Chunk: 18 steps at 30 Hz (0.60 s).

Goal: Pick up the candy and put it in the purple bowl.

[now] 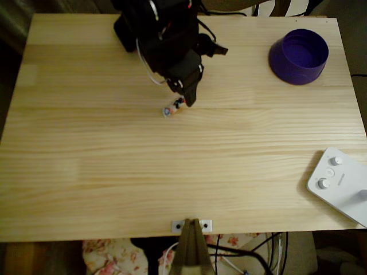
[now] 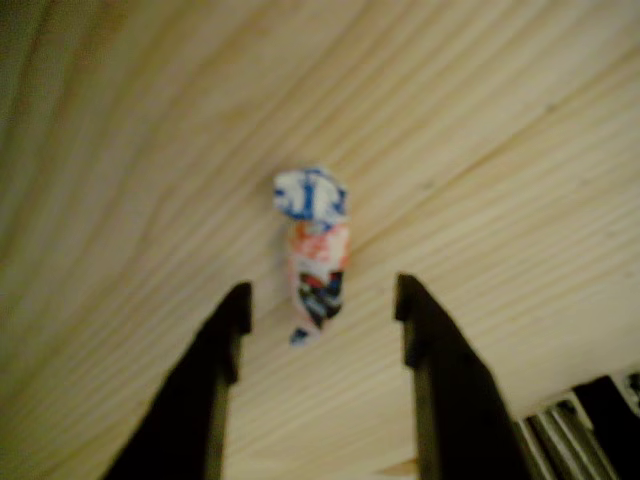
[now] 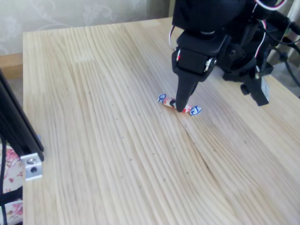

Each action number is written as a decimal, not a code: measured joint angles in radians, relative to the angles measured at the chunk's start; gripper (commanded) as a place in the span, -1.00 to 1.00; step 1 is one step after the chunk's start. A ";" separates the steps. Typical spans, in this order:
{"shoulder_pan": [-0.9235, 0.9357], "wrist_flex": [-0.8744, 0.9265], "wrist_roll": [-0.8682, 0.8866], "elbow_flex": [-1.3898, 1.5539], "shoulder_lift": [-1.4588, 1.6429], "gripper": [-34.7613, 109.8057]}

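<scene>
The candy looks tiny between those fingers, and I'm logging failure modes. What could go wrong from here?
1. The candy lies loose on smooth wood, only its near end between the open gripper fingers; closing now might catch just the twisted wrapper tip, or push it away.
2. The purple bowl sits far off at the table's corner, so a weak pinch could drop the candy during the carry.

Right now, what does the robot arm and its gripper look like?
The arm is bulky and black, made of blocky housings, with thin white and red cables looping along it. Its gripper has two slim black fingers that taper to blunt tips, matte and unmarked in the wrist view. A silvery metal part sits beside the right finger there. No labels are readable.
</scene>
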 measured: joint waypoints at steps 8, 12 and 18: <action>0.028 -0.041 -0.025 0.000 -0.051 -0.23; 0.031 -0.051 -0.034 0.000 -0.067 -0.23; 0.035 -0.071 -0.034 0.003 -0.078 -0.23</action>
